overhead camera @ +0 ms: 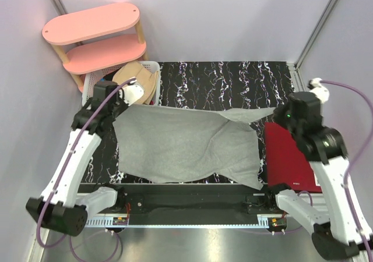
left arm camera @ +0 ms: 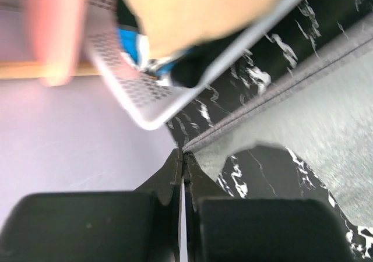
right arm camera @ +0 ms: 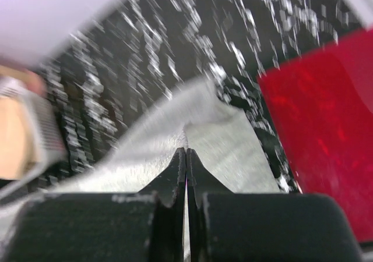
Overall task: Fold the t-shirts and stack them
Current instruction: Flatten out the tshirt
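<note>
1. Left hand [left arm camera: 183,157] has its fingers pressed together, pinching the hem of the grey t-shirt [overhead camera: 180,145] at its far left corner. Right hand [right arm camera: 185,156] is likewise closed, nipping the shirt's far right corner, which is drawn out to a point.
2. The grey t-shirt hangs stretched between the two raised hands over the table [overhead camera: 233,78], and its near edge lies close to the table's near edge. A diagonal fold crosses its right half.
3. A red sheet [overhead camera: 288,157] lies flat just right of the shirt, partly hidden by the right arm. What it is cannot be told.
4. A white lattice basket [left arm camera: 145,108] sits at the far left, with a tan t-shirt [overhead camera: 140,78] on top. Blue fabric [left arm camera: 131,46] and something dark lie beneath, blurred.
5. Marbled table top shows uncovered between the shirt's far edge and the back wall. A pink shelf [overhead camera: 93,26] stands behind the basket.
</note>
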Controlling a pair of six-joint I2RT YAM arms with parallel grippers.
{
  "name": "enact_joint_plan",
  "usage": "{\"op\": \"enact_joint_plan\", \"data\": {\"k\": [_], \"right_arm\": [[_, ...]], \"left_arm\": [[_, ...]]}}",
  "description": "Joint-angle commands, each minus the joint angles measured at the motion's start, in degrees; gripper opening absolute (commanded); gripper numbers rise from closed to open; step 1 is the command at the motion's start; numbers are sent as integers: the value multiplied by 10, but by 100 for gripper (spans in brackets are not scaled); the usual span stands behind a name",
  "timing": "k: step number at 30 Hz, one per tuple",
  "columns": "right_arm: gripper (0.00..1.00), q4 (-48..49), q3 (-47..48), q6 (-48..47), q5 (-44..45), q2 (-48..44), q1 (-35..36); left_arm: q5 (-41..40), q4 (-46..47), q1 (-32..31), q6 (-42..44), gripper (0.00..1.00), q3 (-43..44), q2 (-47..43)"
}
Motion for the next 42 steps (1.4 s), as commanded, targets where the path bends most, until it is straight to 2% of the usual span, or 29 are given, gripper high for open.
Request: {"op": "enact_joint_plan", "data": {"k": [1, 8, 14, 18, 23, 29, 32, 35, 39, 42], "right_arm": [[0, -2, 77, -55, 43, -83, 3], [0, 61, 187, -130, 11, -196, 3], [0, 40, 335, -156, -16, -176, -13], [0, 41, 356, -155, 2, -158, -13], [0, 58, 340, -172, 80, -114, -11], [0, 122, 306, -227, 186, -29, -2], [0, 147, 312, -249, 225, 32, 8], [0, 159, 338, -267, 244, 101, 10], [0, 144, 390, -258, 225, 164, 11], [0, 111, 441, -244, 213, 174, 11]], "left_arm": [[-21, -22, 2, -21, 0, 55, -57], [-36, -25, 1, -59, 0, 148, -138], [-49, -73, 1, -61, 0, 281, -162], [-53, -84, 1, -52, 0, 305, -166], [-37, -79, 1, -50, 0, 265, -152], [-17, -50, 1, -45, 0, 186, -84], [-40, -8, 1, -27, 0, 164, -38], [-80, 36, 1, -10, 0, 184, 18], [-121, 50, 1, -12, 0, 302, 76], [-136, 48, -15, -18, 0, 376, 65]]}}
